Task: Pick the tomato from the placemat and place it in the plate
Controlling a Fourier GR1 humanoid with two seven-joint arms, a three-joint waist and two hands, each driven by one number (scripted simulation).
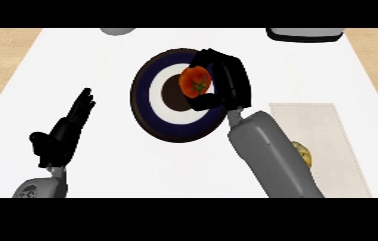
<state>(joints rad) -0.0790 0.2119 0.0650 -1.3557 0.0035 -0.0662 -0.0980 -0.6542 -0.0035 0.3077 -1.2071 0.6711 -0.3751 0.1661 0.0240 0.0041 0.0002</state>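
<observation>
Your right hand (225,82) curled its fingers and thumb round the tomato (196,81), holding it over the centre of the ringed plate (148,92). Your left hand (65,130) rested near the counter's (74,65) left edge, fingers straight. The placemat (328,130) lay at the right edge.

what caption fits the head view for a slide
Right hand holds the tomato over the plate; left hand rests open.

Kitchen counter, white top (111,75), ringed plate (148,110), beige placemat (332,135), wood edges
</observation>
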